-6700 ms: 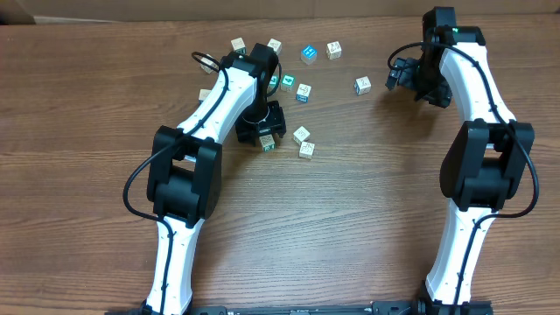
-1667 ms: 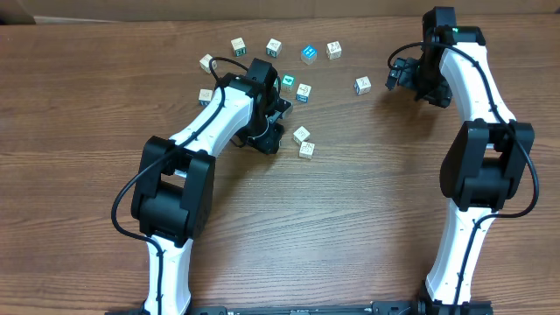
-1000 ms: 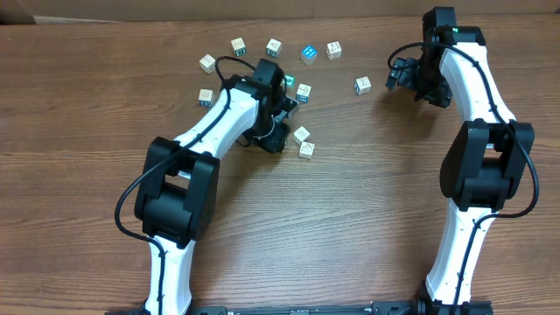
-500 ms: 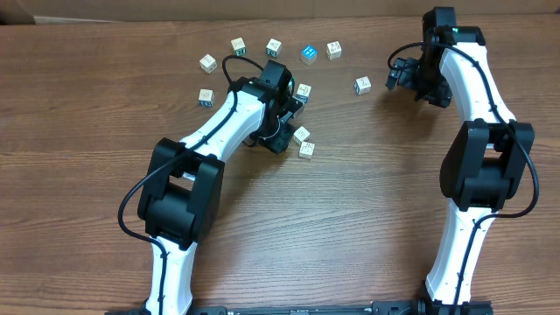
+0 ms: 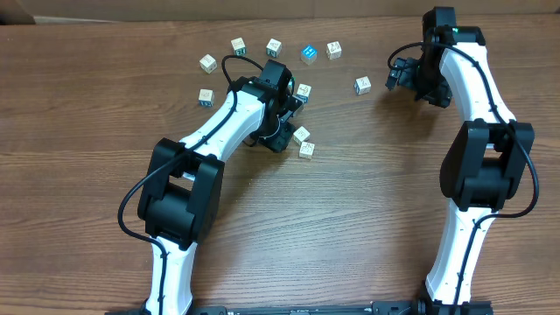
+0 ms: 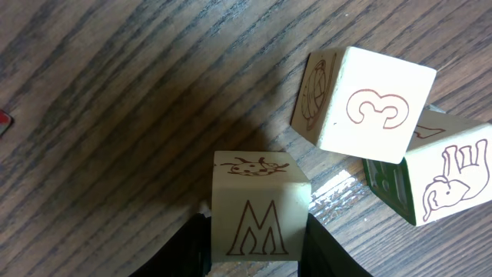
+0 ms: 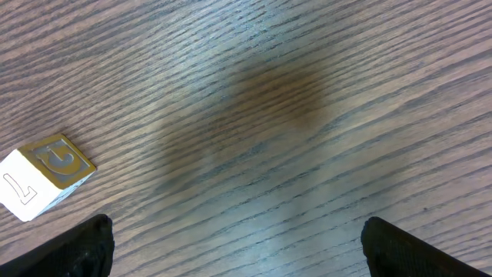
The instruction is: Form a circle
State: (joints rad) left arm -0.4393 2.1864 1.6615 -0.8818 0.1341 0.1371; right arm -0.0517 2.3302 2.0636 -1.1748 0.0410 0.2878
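Small whitish letter cubes for the circle lie in a loose arc at the back of the table, from one at the left (image 5: 207,62) to one at the right (image 5: 362,85). My left gripper (image 5: 282,131) (image 6: 257,258) is shut on a cube printed with M (image 6: 260,211), held low over the wood. Just beside it lie a cube marked 3 (image 6: 361,104) (image 5: 301,134) and an elephant cube (image 6: 442,185) (image 5: 307,150), which touch each other. My right gripper (image 5: 401,75) (image 7: 238,250) stands open over bare wood, with a letter cube (image 7: 46,175) off to its left.
A bright-blue cube (image 5: 308,53) sits in the back row between two whitish cubes (image 5: 274,45) (image 5: 333,50). Another cube (image 5: 304,90) lies close to the left wrist. The wooden table (image 5: 350,227) stretches bare toward the front.
Over the last second my left gripper carried the M cube a little to the right, up to the two cubes in the middle. The right arm has not moved.
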